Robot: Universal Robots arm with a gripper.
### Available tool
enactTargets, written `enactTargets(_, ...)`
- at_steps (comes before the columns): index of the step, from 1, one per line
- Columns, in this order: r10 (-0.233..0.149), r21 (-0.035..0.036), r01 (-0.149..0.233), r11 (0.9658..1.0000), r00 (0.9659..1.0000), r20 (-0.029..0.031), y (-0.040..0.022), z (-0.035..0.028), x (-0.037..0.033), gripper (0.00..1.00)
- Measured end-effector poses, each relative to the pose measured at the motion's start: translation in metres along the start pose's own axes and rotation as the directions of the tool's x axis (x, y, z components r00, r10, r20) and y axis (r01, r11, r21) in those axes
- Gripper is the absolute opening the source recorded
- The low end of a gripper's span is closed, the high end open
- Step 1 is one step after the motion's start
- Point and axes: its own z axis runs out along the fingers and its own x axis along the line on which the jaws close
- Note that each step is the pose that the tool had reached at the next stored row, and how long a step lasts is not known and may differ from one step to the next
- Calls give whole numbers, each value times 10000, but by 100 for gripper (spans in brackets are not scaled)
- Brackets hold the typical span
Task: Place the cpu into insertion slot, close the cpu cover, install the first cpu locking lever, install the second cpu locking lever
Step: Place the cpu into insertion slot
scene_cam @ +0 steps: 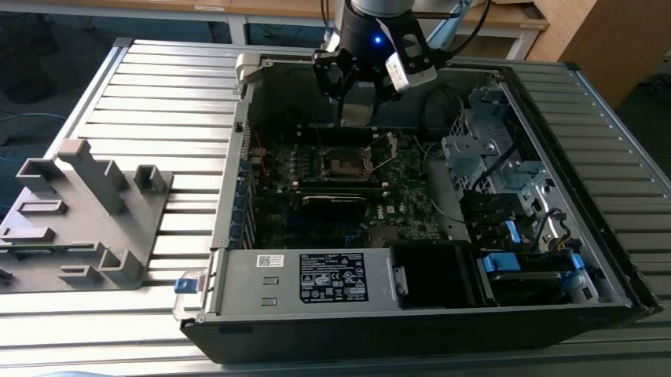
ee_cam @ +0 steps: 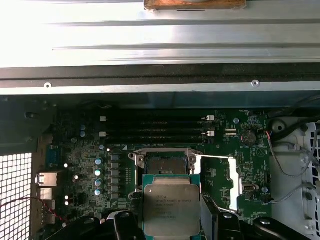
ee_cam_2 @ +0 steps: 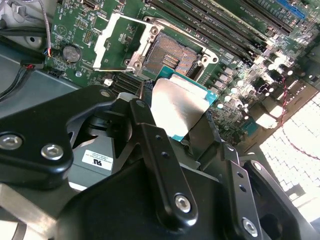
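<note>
A: The cpu (ee_cam: pixel 171 207), what is its top?
B: Matt silvery-grey metal, smooth, with a green board edge.
A: And the cpu cover (ee_cam_2: pixel 105 42)?
B: Bare metal, quite shiny. The table (scene_cam: pixel 147 86) is ribbed pale metal, a little glossy.

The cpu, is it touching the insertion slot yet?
Apart. In the exterior view the gripper holds the cpu up above the insertion slot, with board showing between them.

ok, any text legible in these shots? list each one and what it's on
Nothing reads clearly enough to quote.
cpu top, held in the jaws: printed lines, blurred.
Large black label on the power supply: too small.
White sticker near the jaws: too small.
Motherboard markings: too small.
</note>
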Motion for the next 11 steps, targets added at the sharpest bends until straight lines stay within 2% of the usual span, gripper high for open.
enactTargets(6,0,-4,0,10000,10000,1,-1,13,0,54)
enactTargets(11,0,0,0,10000,10000,0,-6,72,-1,54)
